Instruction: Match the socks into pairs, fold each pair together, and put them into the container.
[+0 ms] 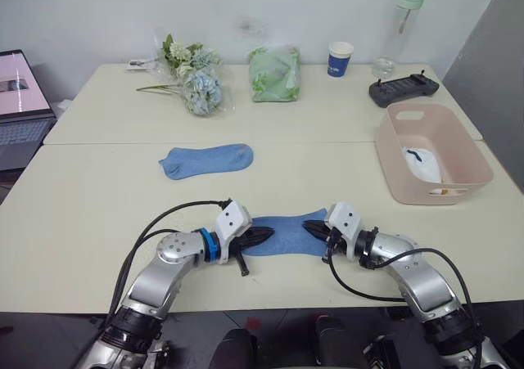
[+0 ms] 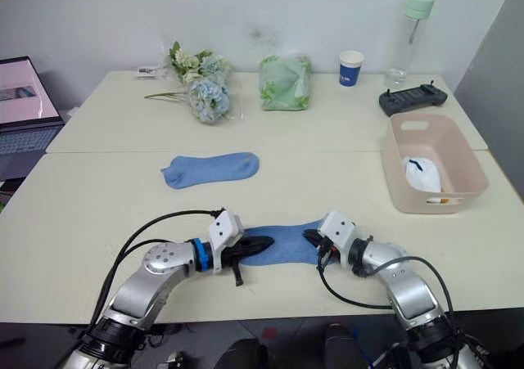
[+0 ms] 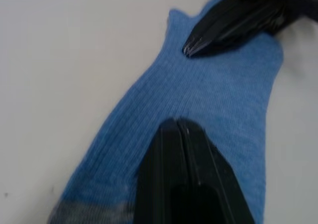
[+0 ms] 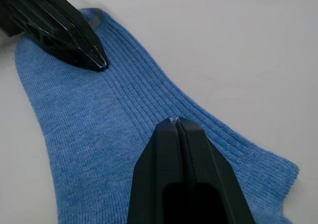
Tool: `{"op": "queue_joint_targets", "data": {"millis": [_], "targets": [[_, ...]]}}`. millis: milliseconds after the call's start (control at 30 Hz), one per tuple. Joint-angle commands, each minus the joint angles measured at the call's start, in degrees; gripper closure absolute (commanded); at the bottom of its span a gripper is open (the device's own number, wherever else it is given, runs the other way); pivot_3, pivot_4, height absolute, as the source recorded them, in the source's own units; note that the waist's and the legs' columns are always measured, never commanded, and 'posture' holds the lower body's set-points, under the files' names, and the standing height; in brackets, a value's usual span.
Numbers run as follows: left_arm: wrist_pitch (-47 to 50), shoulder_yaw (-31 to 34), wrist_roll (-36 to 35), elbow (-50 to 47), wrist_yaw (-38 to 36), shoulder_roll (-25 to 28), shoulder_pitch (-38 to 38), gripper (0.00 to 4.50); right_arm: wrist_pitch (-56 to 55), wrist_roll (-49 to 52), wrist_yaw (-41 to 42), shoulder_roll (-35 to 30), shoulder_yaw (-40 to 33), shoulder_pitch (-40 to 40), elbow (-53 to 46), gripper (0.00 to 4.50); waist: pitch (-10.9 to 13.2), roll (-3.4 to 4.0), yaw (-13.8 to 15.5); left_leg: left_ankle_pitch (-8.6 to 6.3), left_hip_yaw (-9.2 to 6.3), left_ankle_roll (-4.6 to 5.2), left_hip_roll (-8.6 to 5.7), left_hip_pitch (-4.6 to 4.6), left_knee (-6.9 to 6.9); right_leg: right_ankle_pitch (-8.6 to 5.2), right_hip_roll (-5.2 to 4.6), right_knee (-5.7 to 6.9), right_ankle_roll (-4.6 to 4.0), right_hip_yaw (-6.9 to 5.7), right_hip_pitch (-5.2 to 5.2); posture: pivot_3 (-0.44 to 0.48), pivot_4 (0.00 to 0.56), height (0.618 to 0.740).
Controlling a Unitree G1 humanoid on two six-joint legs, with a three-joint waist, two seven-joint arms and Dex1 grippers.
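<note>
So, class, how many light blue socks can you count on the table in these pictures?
2. One blue sock lies alone mid-table; the other blue sock lies at the near edge under the left gripper and right gripper. More may be hidden in the pink basin.

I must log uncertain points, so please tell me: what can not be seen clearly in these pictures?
- Basin: head views show a white item inside; its near wall hides whatever lies lower, so the sock count is unknown.
- Near blue sock: both wrist views show shut tools, left tool and right tool, pressing on it; whether fabric is pinched is unclear.
</note>
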Motion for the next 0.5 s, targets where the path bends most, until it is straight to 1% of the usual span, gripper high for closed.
{"op": "queue_joint_targets", "data": {"millis": [33, 100, 200, 367, 500], "targets": [[-0.93, 2.32, 0.02, 1.15, 0.41, 0.47, 0.31, 4.5, -0.33, 0.27, -0.06, -2.29, -3.36, 1.84, -0.36, 4.48, 0.0, 0.0, -0.01, -0.03, -0.01, 0.06, 0.0, 0.13, 0.0, 0.0, 0.0, -0.02, 0.0, 0.0, 0.14, 0.0, 0.15, 0.74], [-0.01, 4.53, -2.23, -0.37, -0.35, 1.22, 0.69, 4.5, 0.04, 0.51, -0.35, -3.67, -5.23, 2.46, 0.31, 4.48, 0.0, 0.0, -0.02, -0.11, -0.03, 0.2, 0.02, 0.29, -0.03, -0.01, 0.01, -0.08, 0.0, -0.04, 0.33, 0.0, 0.15, 0.74], [0.41, 7.41, -4.04, -1.55, -1.78, 3.3, 1.43, 4.5, -0.62, 1.76, -0.35, -5.11, -8.75, 2.82, 1.08, 4.48, 0.0, 0.0, -0.04, -0.13, -0.03, 0.22, 0.02, 0.3, -0.03, -0.01, 0.02, -0.07, 0.01, -0.03, 0.34, 0.0, 0.15, 0.74], [2.44, 8.82, -6.35, -3.71, -2.61, 3.54, 1.84, 4.5, -1.21, 7.07, 3.04, -4.36, -10.74, 3.22, -2.97, 4.48, 0.01, 0.0, -0.03, -0.12, -0.05, 0.22, 0.03, 0.29, -0.03, -0.01, 0.02, -0.08, 0.01, -0.04, 0.34, 0.0, 0.15, 0.74], [4.59, 8.31, -8.78, -8.41, -3.84, 3.32, 2.55, 4.5, 1.47, 12.06, 3.98, -3.25, -11.53, 1.96, -9.34, 4.48, 0.02, 0.01, -0.1, -0.13, -0.19, 0.22, 0.05, 0.29, -0.03, -0.01, 0.02, -0.06, 0.01, -0.03, 0.33, 0.0, 0.15, 0.74]]}}
